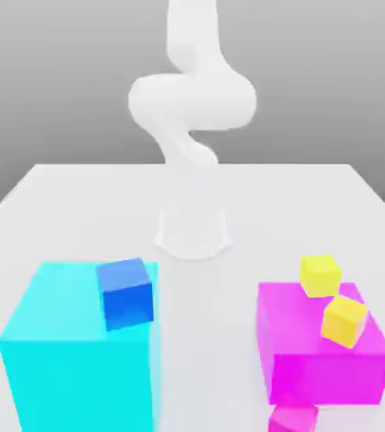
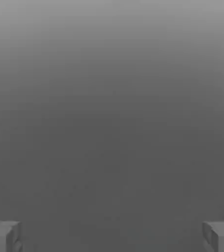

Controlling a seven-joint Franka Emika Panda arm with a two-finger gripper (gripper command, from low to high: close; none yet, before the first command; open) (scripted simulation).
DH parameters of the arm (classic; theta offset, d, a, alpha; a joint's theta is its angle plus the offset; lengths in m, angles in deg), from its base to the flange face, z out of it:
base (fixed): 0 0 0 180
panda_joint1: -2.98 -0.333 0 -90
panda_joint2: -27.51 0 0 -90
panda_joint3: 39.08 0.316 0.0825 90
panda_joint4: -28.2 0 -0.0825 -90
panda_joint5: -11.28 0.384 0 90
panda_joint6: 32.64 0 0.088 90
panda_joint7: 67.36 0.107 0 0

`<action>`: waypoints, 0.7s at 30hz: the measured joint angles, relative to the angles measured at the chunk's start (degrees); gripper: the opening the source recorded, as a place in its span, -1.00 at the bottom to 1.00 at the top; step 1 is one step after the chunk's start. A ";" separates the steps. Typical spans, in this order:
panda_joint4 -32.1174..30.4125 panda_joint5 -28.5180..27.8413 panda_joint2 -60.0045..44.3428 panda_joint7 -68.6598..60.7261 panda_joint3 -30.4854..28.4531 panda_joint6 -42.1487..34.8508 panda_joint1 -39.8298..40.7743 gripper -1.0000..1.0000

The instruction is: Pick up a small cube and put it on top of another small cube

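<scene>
1. We take the big magenta block point(image 1: 322, 350) as our landmark; it sits on the white table point(image 1: 69, 202) toward the exterior view's right.
2. The small magenta cube point(image 1: 292, 418) lies at the foot of that block's near face, low at the frame's edge and partly cut off.
3. One yellow cube point(image 1: 320, 275) rests at the block's far top edge; a second yellow cube point(image 1: 344, 319), tilted, sits on the block's top just nearer us.
4. Well apart from the block, on the exterior view's left, we see a large cyan block point(image 1: 82, 354) with a blue cube point(image 1: 126, 293) on its top near the right edge.
5. The white arm point(image 1: 192, 97) rises from its base point(image 1: 192, 233) behind and between the two blocks.
6. In the hand view the gripper point(image 2: 112, 236) has its jaws wide apart, with nothing between the grey fingertips point(image 2: 3, 236).
7. The table is plain white; the room behind is even grey.
</scene>
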 joint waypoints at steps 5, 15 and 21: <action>-0.31 1.31 -10.66 6.70 3.13 3.43 1.04 0.00; -0.92 -0.38 -31.39 22.69 9.05 10.15 1.82 0.00; -1.26 -3.93 -44.06 34.06 10.34 14.09 -0.13 0.00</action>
